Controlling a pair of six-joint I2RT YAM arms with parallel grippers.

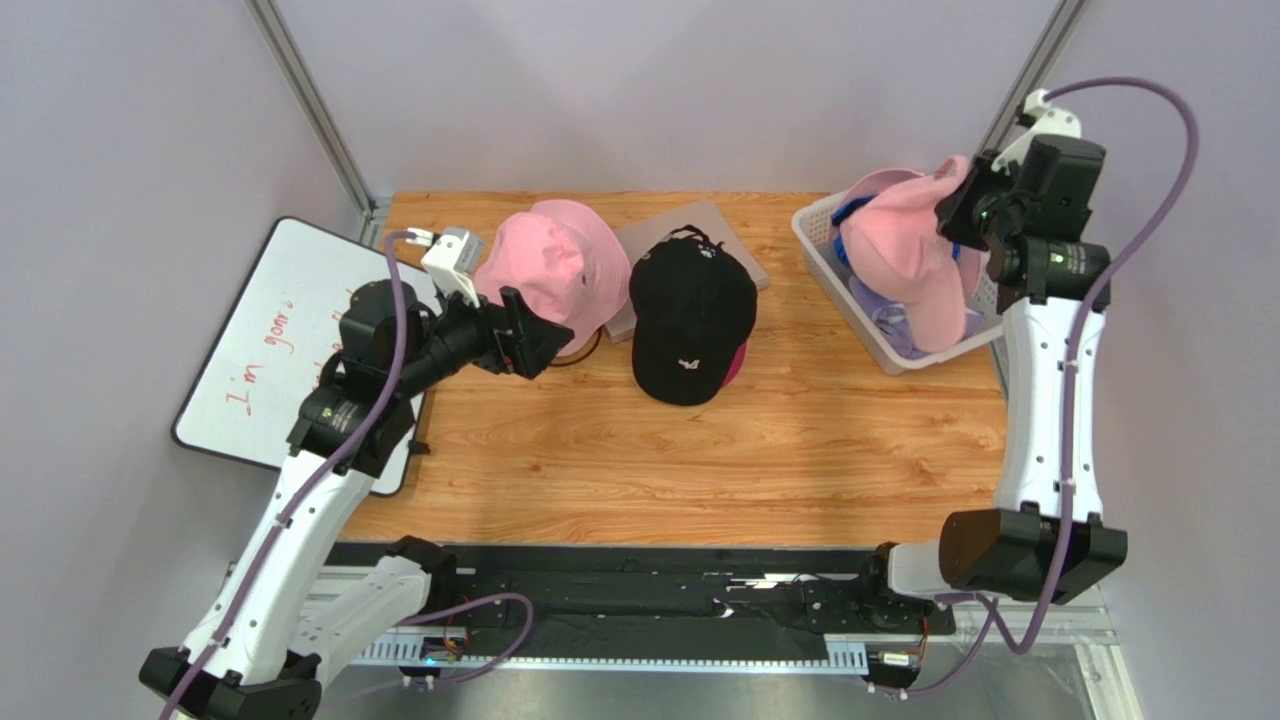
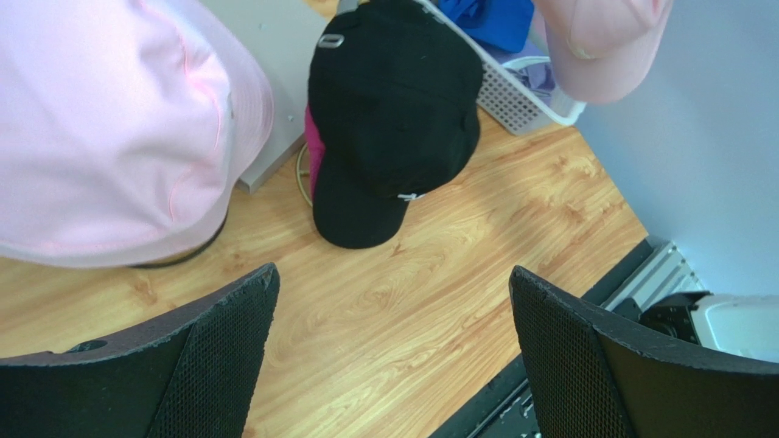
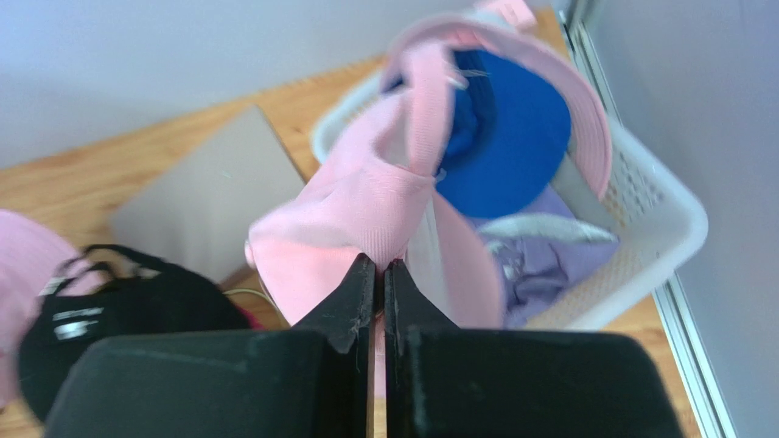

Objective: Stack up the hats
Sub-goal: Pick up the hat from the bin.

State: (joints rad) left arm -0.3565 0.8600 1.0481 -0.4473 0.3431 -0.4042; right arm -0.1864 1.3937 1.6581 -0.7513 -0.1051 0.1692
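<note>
My right gripper (image 1: 962, 210) (image 3: 379, 265) is shut on the fabric of a pink cap (image 1: 902, 252) (image 3: 357, 210), which hangs over the white mesh basket (image 1: 902, 357) (image 3: 667, 219). A blue cap (image 3: 512, 137) and a lavender cap (image 3: 539, 265) lie in the basket. At mid-table a black cap (image 1: 688, 312) (image 2: 393, 100) sits on a magenta cap (image 1: 736, 363) (image 2: 314, 155). To its left is a pink bucket hat (image 1: 559, 267) (image 2: 110, 128). My left gripper (image 1: 526, 333) (image 2: 391, 274) stands open just in front of that hat, with only bare wood between its fingers.
A flat grey pad (image 1: 706, 228) (image 3: 210, 192) lies behind the black cap and the pink bucket hat. A whiteboard (image 1: 286, 315) with red writing lies off the table's left edge. Walls close in on the left and right. The wood table (image 1: 676, 465) ends at a black rail by the arm bases.
</note>
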